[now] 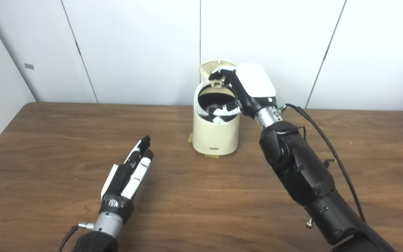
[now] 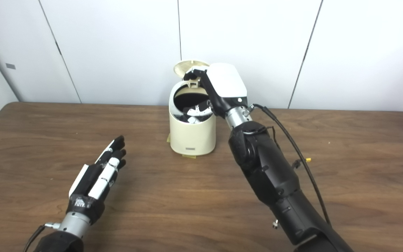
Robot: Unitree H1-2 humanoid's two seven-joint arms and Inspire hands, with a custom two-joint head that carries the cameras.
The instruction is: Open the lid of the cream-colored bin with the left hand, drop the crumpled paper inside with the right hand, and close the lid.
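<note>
1. Lid status: the lid (image 1: 216,68) of the cream-colored bin (image 1: 216,134) stands raised at the back of the bin, tilted upright on its hinge. The opening step reads as complete.

2. Right hand (image 1: 247,87): it sits over the bin mouth, palm downward, with its fingers (image 1: 217,74) reaching to the raised lid at the rear rim and its thumb dipping into the opening. Whether the fingers touch the lid cannot be told. No object is visible in its grasp.

3. Crumpled paper (image 1: 217,119): a small white lump shows inside the bin, just below the thumb. This is judged to be the paper, already dropped; the dark interior limits certainty.

4. Left hand (image 1: 131,171): it lies low over the table (image 1: 47,147), well apart from the bin on its left, fingers extended and close together, holding nothing.

5. Remaining work: closing the lid. The task assigns the lid to the left hand, yet the right hand is the one at the lid, so which hand closes it cannot be judged.

6. Obstructions: the right hand occupies the bin mouth, and the thumb must clear the opening before the lid can seat.

7. Surroundings: a black cable (image 1: 331,147) runs along the right forearm. Small yellowish tabs (image 1: 190,138) show at the bin base, apparently fixing it to the table. White wall panels stand behind.
</note>
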